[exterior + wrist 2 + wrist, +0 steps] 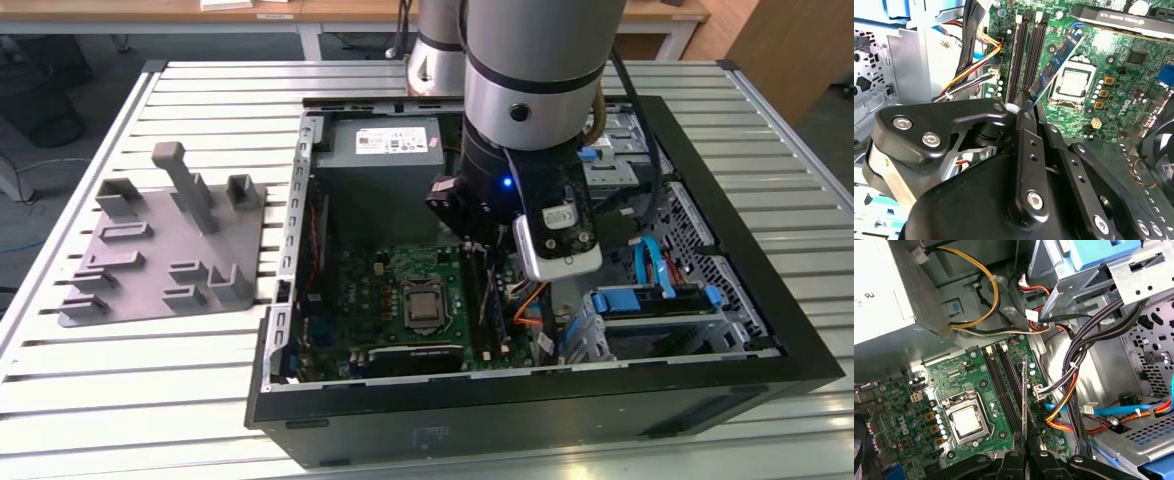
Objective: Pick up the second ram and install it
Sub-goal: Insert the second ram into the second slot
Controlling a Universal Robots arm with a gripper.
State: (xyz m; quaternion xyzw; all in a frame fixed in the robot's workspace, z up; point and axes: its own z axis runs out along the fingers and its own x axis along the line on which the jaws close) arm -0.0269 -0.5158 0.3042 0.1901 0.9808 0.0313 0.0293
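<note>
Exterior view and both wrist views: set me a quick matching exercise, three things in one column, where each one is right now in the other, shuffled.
Things:
1. ram stick
2. grey tray
3. processor

Places:
A. on the slatted table, at the exterior view's left of the computer case
B. seated in its socket on the green board
C. held in the gripper above the green board

Pairs: 1-C, 2-A, 3-B
</note>
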